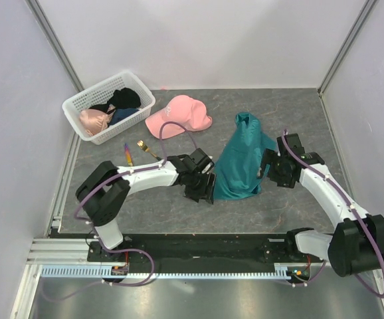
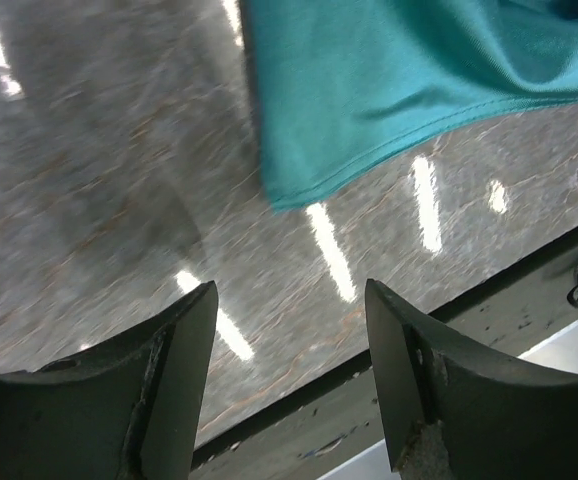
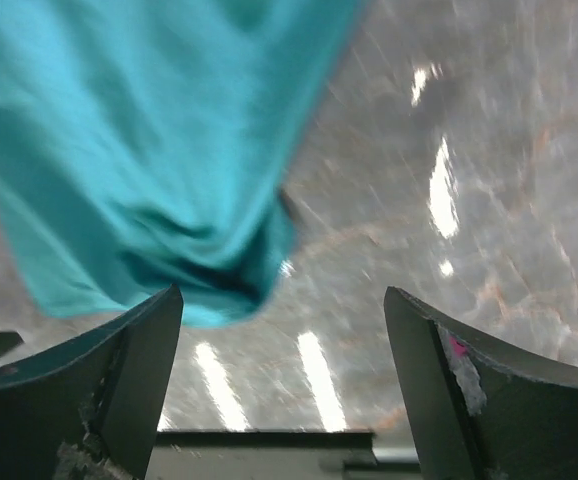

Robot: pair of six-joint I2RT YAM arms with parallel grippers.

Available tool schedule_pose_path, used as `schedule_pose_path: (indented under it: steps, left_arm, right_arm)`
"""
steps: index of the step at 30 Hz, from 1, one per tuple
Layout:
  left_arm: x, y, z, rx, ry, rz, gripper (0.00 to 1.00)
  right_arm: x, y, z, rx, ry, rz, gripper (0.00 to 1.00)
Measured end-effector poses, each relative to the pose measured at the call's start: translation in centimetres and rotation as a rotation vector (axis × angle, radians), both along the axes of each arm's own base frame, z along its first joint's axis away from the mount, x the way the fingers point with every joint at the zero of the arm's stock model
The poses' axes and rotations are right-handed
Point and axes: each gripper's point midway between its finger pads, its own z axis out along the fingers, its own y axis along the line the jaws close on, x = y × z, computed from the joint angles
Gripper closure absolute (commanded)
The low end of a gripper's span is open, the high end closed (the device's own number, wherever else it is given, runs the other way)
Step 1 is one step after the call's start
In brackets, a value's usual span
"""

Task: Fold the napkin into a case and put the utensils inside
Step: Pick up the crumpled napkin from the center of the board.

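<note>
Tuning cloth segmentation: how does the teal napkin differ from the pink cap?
Colour: the napkin is teal-green, the cap pink. Size: the napkin covers more table than the cap. Shape: the napkin lies limp, long and rumpled; the cap keeps a dome and brim. Shared: both are soft fabric resting on the grey table, neither gripped.

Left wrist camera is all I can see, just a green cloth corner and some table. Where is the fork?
Observer: The fork lies left of the napkin, just this side of the pink cap.
Operator: Is the other utensil with it?
Observer: Yes, a thin purple-and-orange piece lies just left of the fork, not touching it.
Operator: What's the other arm doing?
Observer: The right gripper is open beside the napkin's right edge, gripping nothing.
</note>
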Motion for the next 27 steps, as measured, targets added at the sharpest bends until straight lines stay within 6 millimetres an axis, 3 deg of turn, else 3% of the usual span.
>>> schedule_pose_path:
  steps: [6, 17, 20, 21, 23, 26, 27]
  left_arm:
    - [0.2, -1.6, -1.2, -0.001, 0.039, 0.017, 0.34]
    - [1.4, -2.6, -1.3, 0.001, 0.025, 0.027, 0.36]
    - [2.0, -2.8, -1.3, 0.002, 0.022, 0.035, 0.43]
    - [2.2, -2.8, -1.4, 0.003, 0.023, 0.037, 0.51]
    - [2.6, -2.9, -1.6, 0.005, 0.023, 0.044, 0.58]
    - [3.2, -3.0, -1.8, 0.008, 0.027, 0.052, 0.76]
    - [3.3, -3.0, -2.0, 0.013, 0.027, 0.053, 0.88]
  right_arm:
    - [-3.2, -1.0, -2.9, 0.029, 0.136, -0.014, 0.2]
    - [-3.7, 0.2, -5.8, 0.123, 0.218, -0.022, 0.33]
    - [-3.7, 0.4, -6.7, 0.132, 0.233, -0.029, 0.38]
    - [-3.6, 0.4, -6.9, 0.135, 0.237, -0.031, 0.42]
    - [-3.3, 0.5, -7.2, 0.138, 0.239, -0.033, 0.45]
    - [-2.7, 0.7, -7.7, 0.147, 0.235, -0.039, 0.53]
    - [-2.5, 0.7, -7.8, 0.148, 0.233, -0.039, 0.65]
